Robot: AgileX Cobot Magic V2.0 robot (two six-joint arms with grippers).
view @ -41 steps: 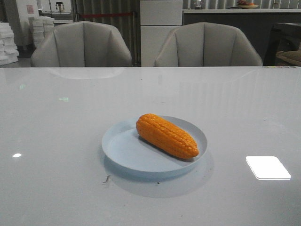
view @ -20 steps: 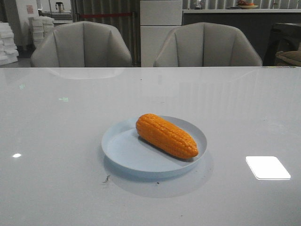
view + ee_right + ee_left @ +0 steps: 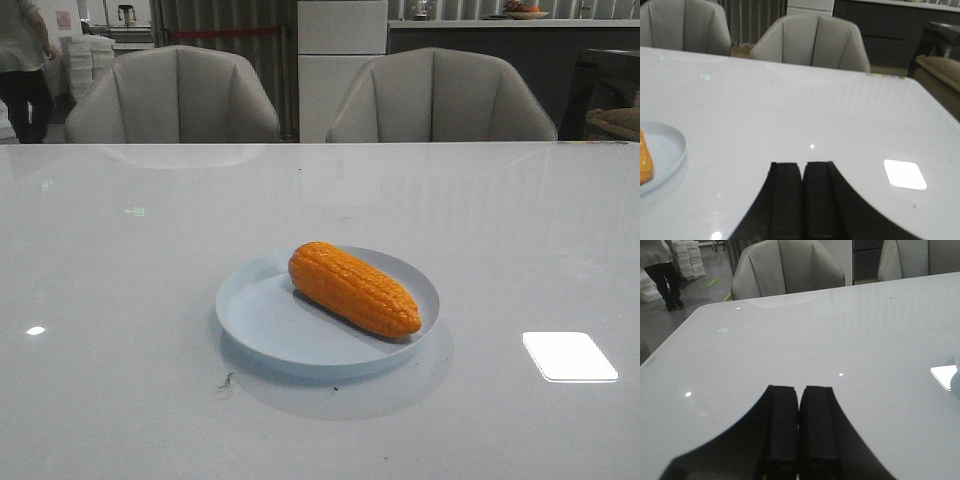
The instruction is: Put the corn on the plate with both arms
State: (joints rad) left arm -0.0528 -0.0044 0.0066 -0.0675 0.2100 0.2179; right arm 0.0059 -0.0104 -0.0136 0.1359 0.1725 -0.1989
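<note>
The orange corn (image 3: 354, 288) lies on the pale blue plate (image 3: 262, 322) near the middle of the table, its blunt end toward the back left and its tapered end toward the front right. Part of the corn (image 3: 644, 165) and the plate (image 3: 667, 145) also shows at the edge of the right wrist view. A sliver of the plate (image 3: 956, 380) shows in the left wrist view. My left gripper (image 3: 799, 388) is shut with nothing in it, over bare table. My right gripper (image 3: 802, 164) is shut and empty too, to the right of the plate. Neither arm appears in the front view.
Two grey chairs (image 3: 175, 95) (image 3: 440, 95) stand behind the table's far edge. A person (image 3: 22, 60) stands at the back left, beside stacked white boxes (image 3: 687, 257). A bright light reflection (image 3: 569, 356) lies on the glossy table at the right.
A person has stepped into view at the back left. The corn, the plate and the table look the same.
</note>
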